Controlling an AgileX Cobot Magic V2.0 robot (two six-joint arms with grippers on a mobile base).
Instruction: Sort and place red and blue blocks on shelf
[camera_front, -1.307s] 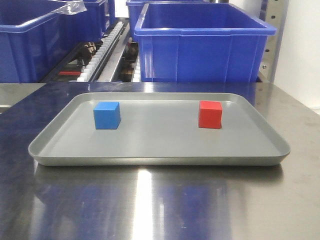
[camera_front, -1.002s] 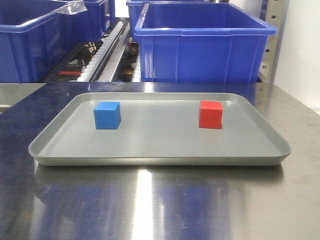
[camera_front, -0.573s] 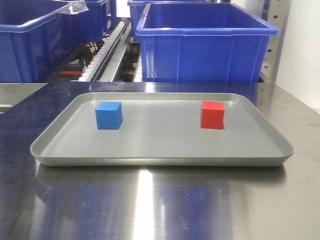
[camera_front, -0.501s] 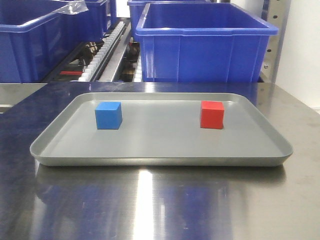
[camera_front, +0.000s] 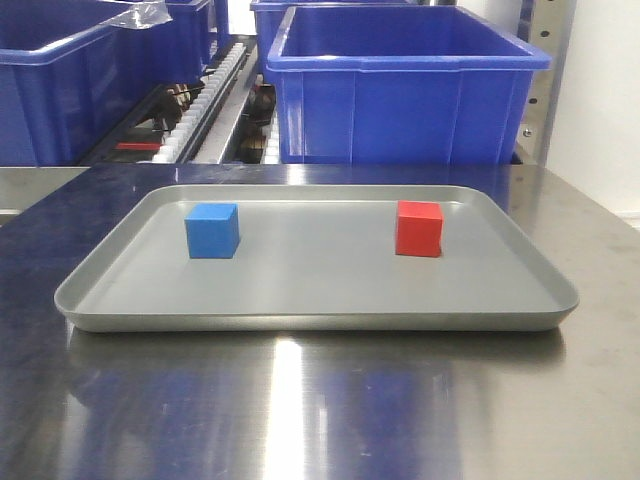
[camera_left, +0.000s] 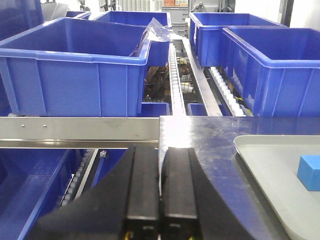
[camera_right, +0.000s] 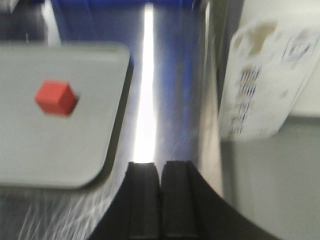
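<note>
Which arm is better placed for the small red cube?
Likely right. Its wrist view shows the small red cube ahead of its shut end effector; the left's shows the small blue cube instead.

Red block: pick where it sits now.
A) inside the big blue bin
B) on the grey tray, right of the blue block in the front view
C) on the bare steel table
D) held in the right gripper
B: the red block rests on the grey tray, apart from the blue block to its left; the right gripper is shut and holds nothing.
</note>
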